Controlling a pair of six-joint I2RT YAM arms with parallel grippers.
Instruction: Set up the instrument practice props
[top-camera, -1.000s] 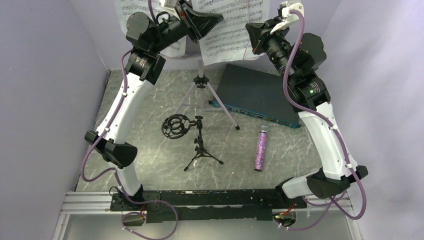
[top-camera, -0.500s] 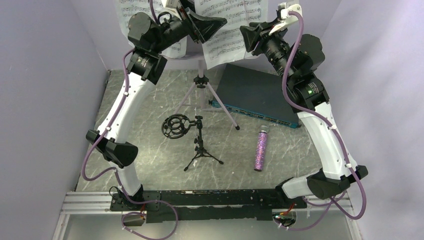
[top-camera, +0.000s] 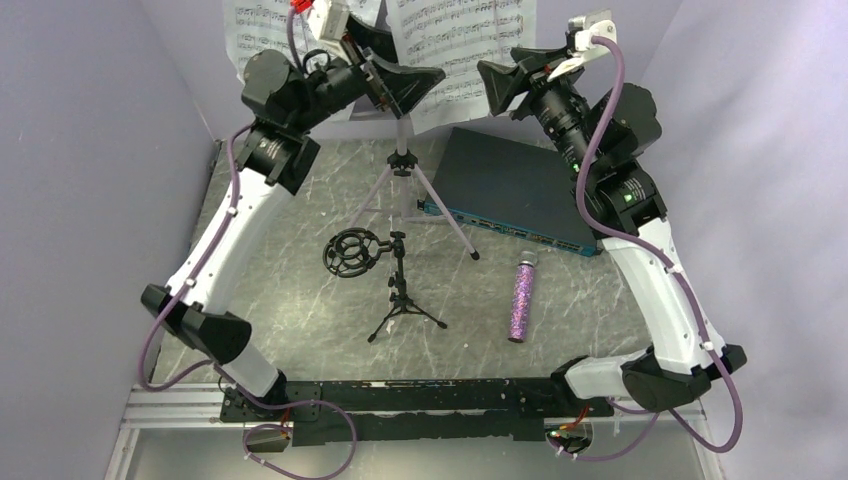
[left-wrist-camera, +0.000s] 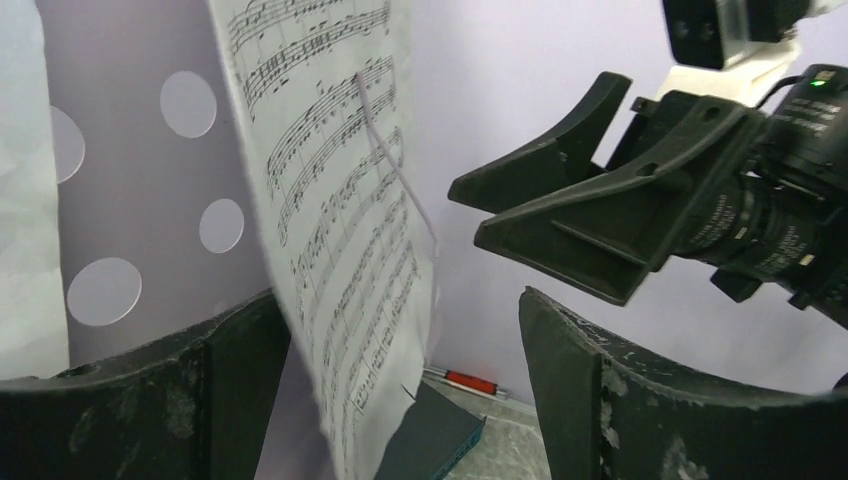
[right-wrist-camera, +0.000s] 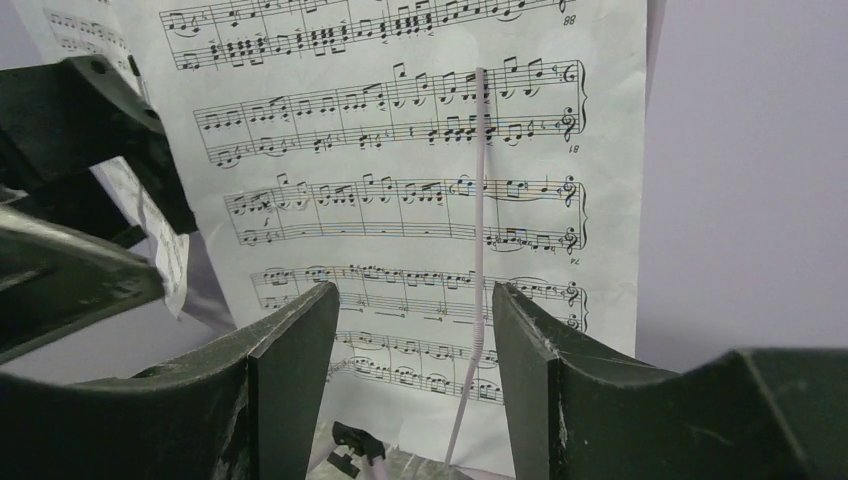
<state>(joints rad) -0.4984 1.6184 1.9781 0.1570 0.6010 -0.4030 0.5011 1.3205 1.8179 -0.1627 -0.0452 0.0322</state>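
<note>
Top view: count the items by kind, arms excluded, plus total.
sheet-music pages: 2
music stand: 1
purple microphone: 1
small black tripod stand: 1
dark box: 1
Total: 6

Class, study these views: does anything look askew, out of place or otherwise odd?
The right sheet-music page sits tilted on the music stand rather than square. The purple microphone lies flat on the table, apart from the small tripod's ring mount, which is empty.
</note>
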